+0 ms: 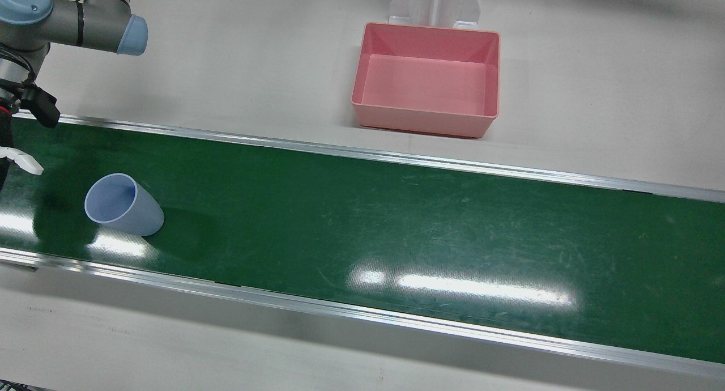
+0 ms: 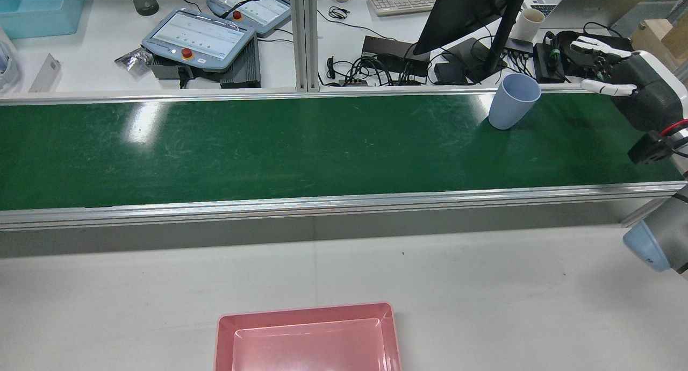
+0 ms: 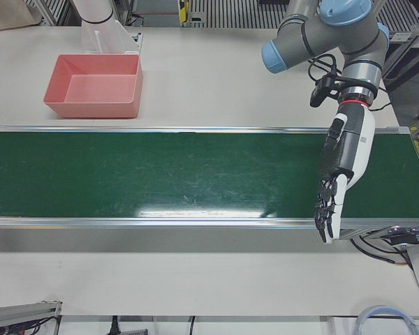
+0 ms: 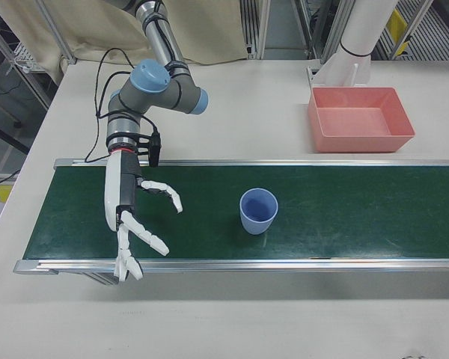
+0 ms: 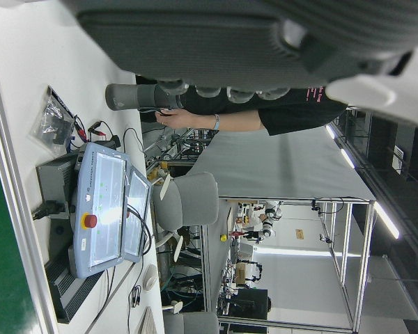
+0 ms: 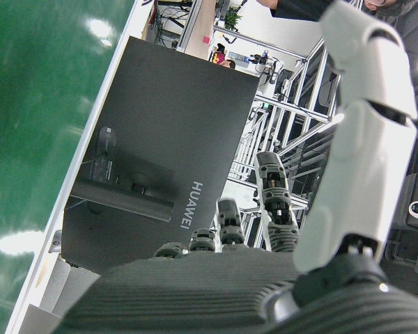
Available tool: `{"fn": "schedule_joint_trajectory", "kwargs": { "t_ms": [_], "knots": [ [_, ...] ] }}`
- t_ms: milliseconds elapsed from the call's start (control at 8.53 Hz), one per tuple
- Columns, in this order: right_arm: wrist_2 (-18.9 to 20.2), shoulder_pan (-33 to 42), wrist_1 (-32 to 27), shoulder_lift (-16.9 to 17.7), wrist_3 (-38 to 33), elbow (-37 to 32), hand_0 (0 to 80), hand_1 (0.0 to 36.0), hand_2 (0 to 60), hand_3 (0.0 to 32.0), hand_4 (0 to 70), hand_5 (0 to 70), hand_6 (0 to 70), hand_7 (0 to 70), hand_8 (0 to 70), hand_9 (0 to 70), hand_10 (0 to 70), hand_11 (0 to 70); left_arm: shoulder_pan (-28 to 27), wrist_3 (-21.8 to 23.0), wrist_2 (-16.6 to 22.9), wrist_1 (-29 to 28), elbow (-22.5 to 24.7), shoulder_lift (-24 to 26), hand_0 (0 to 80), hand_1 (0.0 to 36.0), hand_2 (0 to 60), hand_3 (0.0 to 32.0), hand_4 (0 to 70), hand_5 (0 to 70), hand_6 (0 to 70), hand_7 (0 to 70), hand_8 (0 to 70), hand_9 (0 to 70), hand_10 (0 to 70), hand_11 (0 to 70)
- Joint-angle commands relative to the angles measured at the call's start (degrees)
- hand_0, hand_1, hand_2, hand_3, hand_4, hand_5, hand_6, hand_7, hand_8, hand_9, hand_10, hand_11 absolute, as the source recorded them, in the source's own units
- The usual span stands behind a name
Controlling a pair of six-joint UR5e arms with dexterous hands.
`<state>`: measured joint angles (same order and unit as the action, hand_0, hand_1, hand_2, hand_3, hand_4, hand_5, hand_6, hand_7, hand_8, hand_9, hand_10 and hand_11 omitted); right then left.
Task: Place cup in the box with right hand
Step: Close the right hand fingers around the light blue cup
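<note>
Right-front view shows the cup (image 4: 257, 211) standing upright, mouth up, on the green belt (image 4: 344, 217), roughly midway between the belt's near and far rails. The right hand (image 4: 135, 224) hangs over the belt well to the left of the cup, its fingers (image 4: 162, 194) spread apart and holding nothing; it does not touch the cup. The pink box (image 4: 361, 118) sits on the white table (image 4: 232, 105) beyond the belt's far rail, to the right of the cup, and is empty. In the left-front view the left hand (image 3: 339, 174) hangs over the right end of the belt, fingers pointing down toward the near rail, straight and close together, gripping nothing. From the rear view the cup (image 2: 513, 101) stands near the belt's far edge, with the right hand (image 2: 623, 83) to its right.
</note>
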<state>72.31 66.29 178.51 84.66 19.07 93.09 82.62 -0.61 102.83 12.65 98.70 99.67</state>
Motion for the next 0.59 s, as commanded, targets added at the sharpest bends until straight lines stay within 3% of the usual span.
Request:
{"fn": "schedule_joint_trajectory", "kwargs": {
  "t_ms": [0,469],
  "knots": [
    [0.03,-3.79,0.09,0.5,-1.66,1.21,53.9,9.4,0.0,0.0,11.2,4.5,5.3,20.4,1.2,6.4,0.0,0.0,0.0,0.08,0.0,0.01,0.0,0.0,0.0,0.0,0.0,0.0,0.0,0.0,0.0,0.0,0.0,0.0,0.0,0.0],
    [0.03,-6.88,0.09,0.68,-1.58,1.57,55.7,12.1,0.0,0.0,9.0,5.3,4.7,16.1,1.3,5.8,0.0,0.0,0.0,0.08,0.0,0.01,0.0,0.0,0.0,0.0,0.0,0.0,0.0,0.0,0.0,0.0,0.0,0.0,0.0,0.0]
  ]
}}
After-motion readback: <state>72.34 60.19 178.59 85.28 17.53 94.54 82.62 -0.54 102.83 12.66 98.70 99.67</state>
